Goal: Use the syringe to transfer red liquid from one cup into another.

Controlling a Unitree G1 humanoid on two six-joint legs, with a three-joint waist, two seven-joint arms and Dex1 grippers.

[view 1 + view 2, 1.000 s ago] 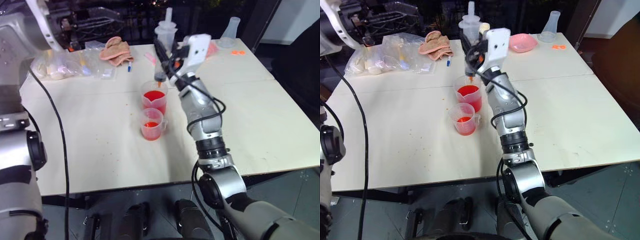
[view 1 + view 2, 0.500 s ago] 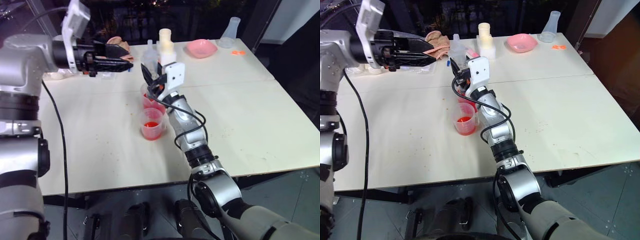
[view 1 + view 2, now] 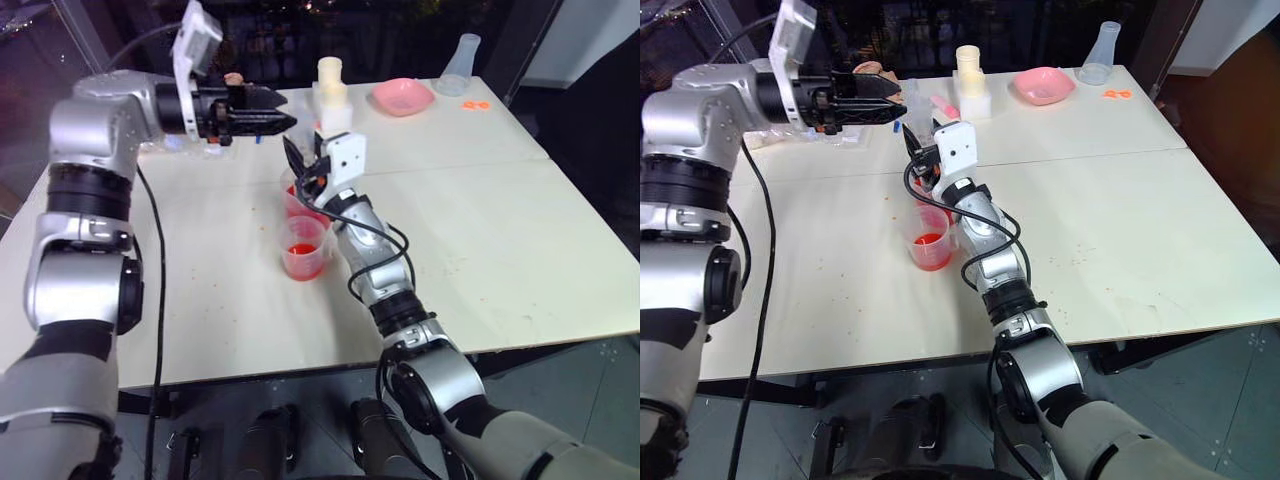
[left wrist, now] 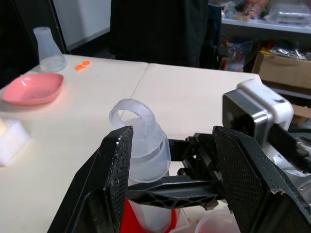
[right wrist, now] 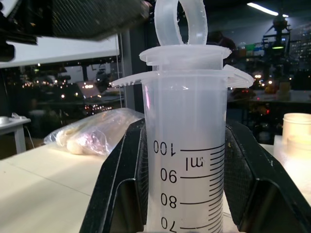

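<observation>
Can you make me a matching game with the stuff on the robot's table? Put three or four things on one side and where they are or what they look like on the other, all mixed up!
Things:
1. syringe
2. pink dish
3. clear flask
4. nearer cup

Descriptions:
A. at the table's far corner
B. holds red liquid
C. clamped upright in the right gripper
D. shallow, beside the flask

Pairs: 1-C, 2-D, 3-A, 4-B

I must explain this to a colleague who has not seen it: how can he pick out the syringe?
Look near the middle of the pale table, at the two cups of red liquid. The syringe stands upright over the farther cup, clamped in the right hand. It alone has black graduation marks.
</observation>
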